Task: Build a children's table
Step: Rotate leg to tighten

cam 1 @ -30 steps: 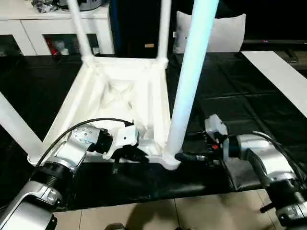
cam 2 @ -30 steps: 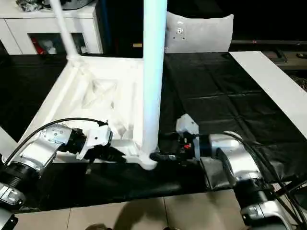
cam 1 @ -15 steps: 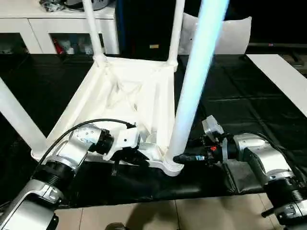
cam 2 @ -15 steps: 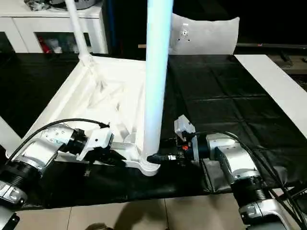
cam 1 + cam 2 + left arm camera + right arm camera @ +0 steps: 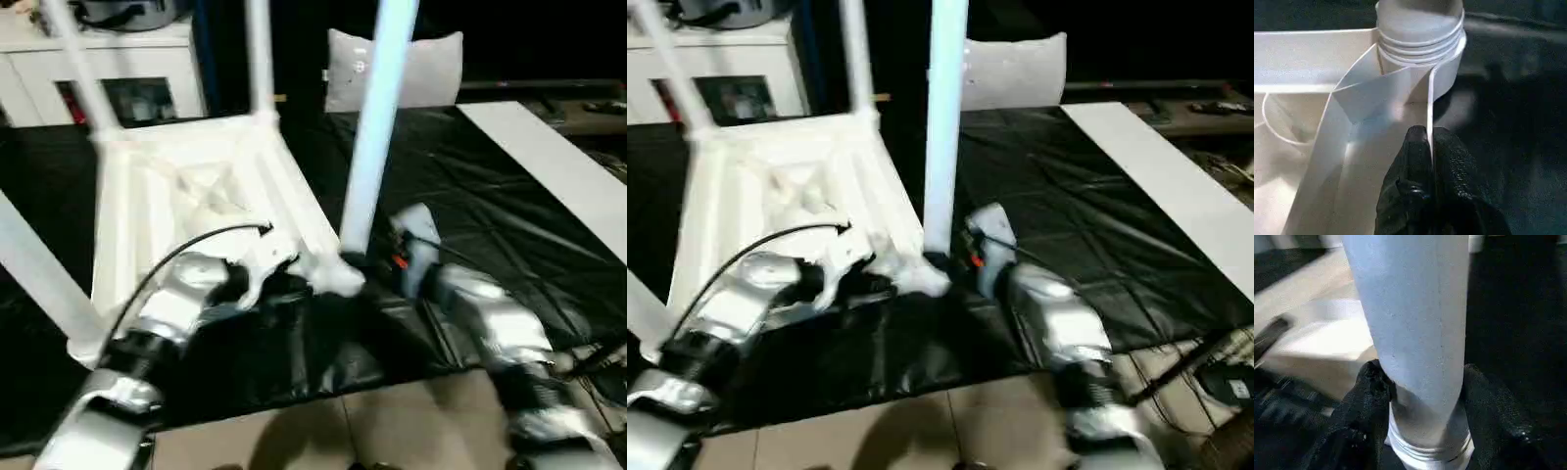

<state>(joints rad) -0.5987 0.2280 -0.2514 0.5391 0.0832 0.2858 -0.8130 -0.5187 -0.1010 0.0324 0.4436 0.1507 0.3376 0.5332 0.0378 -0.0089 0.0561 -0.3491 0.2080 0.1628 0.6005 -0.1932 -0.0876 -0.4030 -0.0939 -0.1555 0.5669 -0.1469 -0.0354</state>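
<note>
White leg stands clamped in right claw; left claw pinches tabletop rib.

Head views smeared with motion blur; both forearms and the tabletop edges soft. Near leg glows pale blue, overexposed against dark cloth. Wrist views dim, fairly sharp up close, with soft shadow beside the socket.

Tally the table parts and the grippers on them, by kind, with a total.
Tabletop: 1
Table legs: 4 (near right, far right, far left, near left)
Grippers: 2 (left gripper, right gripper)
Total: 7
</note>
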